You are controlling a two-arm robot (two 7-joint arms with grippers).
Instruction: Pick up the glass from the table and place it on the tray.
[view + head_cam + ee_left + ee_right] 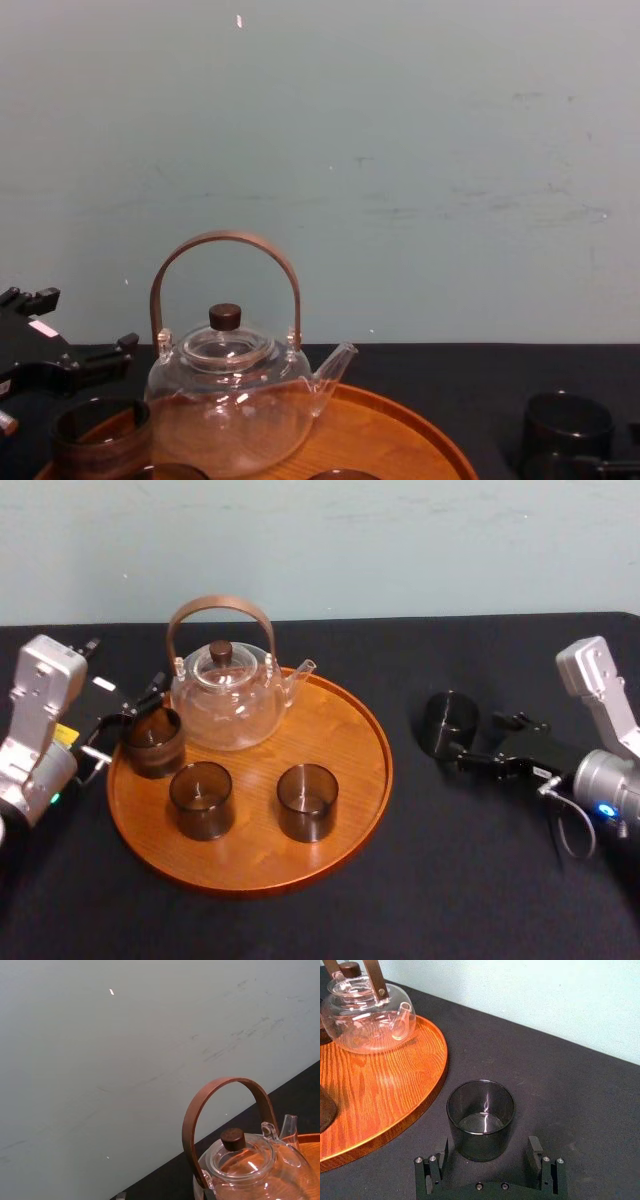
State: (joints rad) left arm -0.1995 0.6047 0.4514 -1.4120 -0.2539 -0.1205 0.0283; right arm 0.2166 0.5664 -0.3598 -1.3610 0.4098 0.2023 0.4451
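One dark smoked glass (449, 722) stands on the black table to the right of the round wooden tray (350, 780). My right gripper (480, 739) is open just to the right of it. In the right wrist view its fingers (431, 1170) flank the base of the glass (481, 1119) with a gap on each side. The tray carries a clear glass teapot (228, 695) with a brown handle and three more dark glasses (202, 800). My left gripper (125, 725) is open at the tray's left edge, beside and above the leftmost glass (152, 742), with nothing between its fingers.
The tray (380, 1090) has bare wood at its right side, nearest the table glass. Black cloth covers the table (480, 880), and a pale wall stands behind it. The teapot's spout (303, 670) points right.
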